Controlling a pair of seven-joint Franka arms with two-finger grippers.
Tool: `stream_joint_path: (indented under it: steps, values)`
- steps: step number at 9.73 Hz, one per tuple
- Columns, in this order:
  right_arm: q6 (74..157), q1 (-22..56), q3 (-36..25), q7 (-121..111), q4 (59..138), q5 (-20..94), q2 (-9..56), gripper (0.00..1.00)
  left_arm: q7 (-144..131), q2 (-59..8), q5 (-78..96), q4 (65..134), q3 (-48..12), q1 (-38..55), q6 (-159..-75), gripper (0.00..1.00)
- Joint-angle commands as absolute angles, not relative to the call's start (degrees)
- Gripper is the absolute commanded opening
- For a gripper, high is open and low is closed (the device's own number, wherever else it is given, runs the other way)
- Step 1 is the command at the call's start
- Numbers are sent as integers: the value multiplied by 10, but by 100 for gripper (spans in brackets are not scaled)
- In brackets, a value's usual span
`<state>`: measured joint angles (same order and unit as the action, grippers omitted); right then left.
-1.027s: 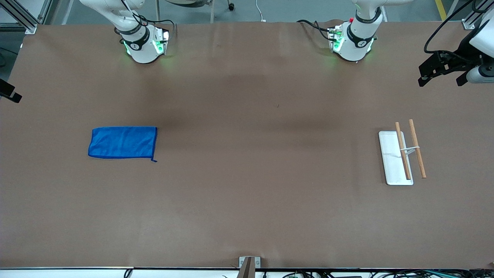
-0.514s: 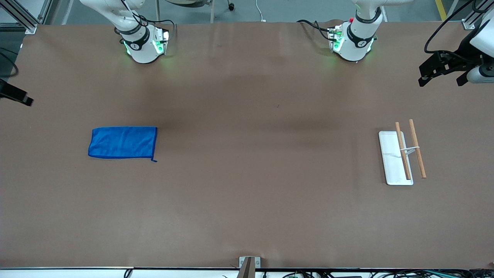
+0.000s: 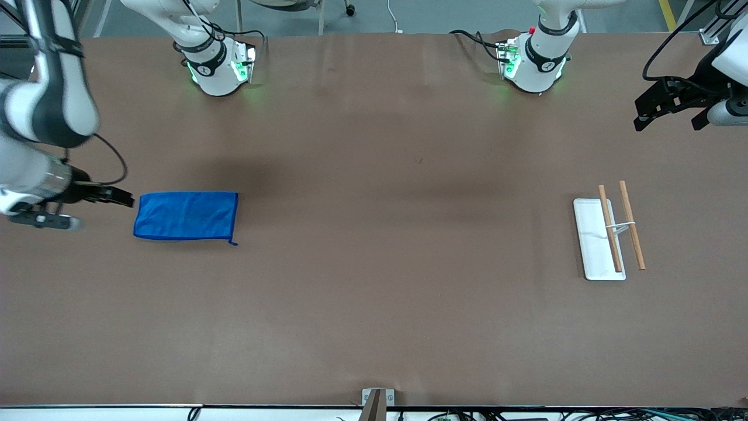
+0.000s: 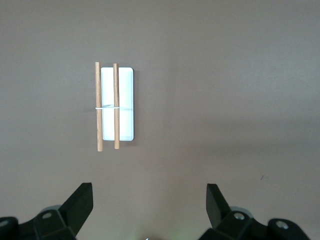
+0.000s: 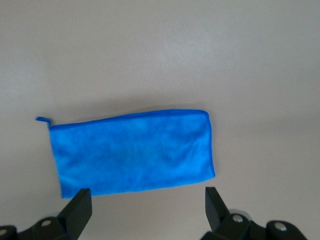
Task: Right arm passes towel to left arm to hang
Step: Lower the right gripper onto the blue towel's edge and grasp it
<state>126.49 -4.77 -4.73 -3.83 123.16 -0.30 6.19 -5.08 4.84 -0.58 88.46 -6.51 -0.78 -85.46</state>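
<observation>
Two grippers were up in the air, and neither one held anything. The right gripper (image 3: 120, 199) was over the table (image 3: 374, 304) at the right arm's end, just beside the short edge of the towel (image 3: 186, 216). Its fingers (image 5: 76, 210) were spread wide apart, with the towel showing between them in the right wrist view.

The towel was bright blue and lay flat on the brown table. It was well apart from the right arm's base and nearer to the front camera than that base. A small blue loop (image 3: 234, 242) stuck out from one corner, the corner nearest the middle of the table.

The left gripper (image 3: 672, 111) hung over the table's edge at the left arm's end, and that arm was waiting. Its fingers (image 4: 80, 202) were spread wide too.

Below it, nearer to the front camera, stood a little rack (image 3: 610, 231). It had a white flat base (image 3: 591, 240) and two wooden bars (image 3: 632, 225) side by side above it. The rack and the towel were well apart, one at each end of the table.
</observation>
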Motion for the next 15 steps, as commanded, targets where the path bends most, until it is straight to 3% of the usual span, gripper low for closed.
stream_joint_path:
  steps: [1, 4, 8, 11, 12, 13, 15]
  values:
    - [1446, -57, -44, -65, 1367, -10, 59, 100, -38, 42, 1, 891, -66, -11, -851, 100]
    - [1591, -55, -44, -64, 1391, -10, 155, 100, -38, 42, 0, 890, -66, -11, -851, 100]
    - [1622, -50, -42, -64, 1399, -10, 184, 88, -37, 42, 1, 890, -66, -11, -851, 100]
    - [1629, -51, -36, -63, 1400, -10, 197, 60, -37, 41, 1, 891, -66, -11, -851, 100]
    - [1630, -51, -36, -62, 1400, -10, 197, 40, -37, 42, 1, 890, -66, -11, -851, 100]
    - [1619, -51, -33, -53, 1399, -8, 193, 1, -37, 42, 1, 891, -66, -11, -851, 100]
    - [1505, -50, -28, -48, 1373, -6, 155, 0, -37, 42, 2, 891, -65, -11, -851, 100]
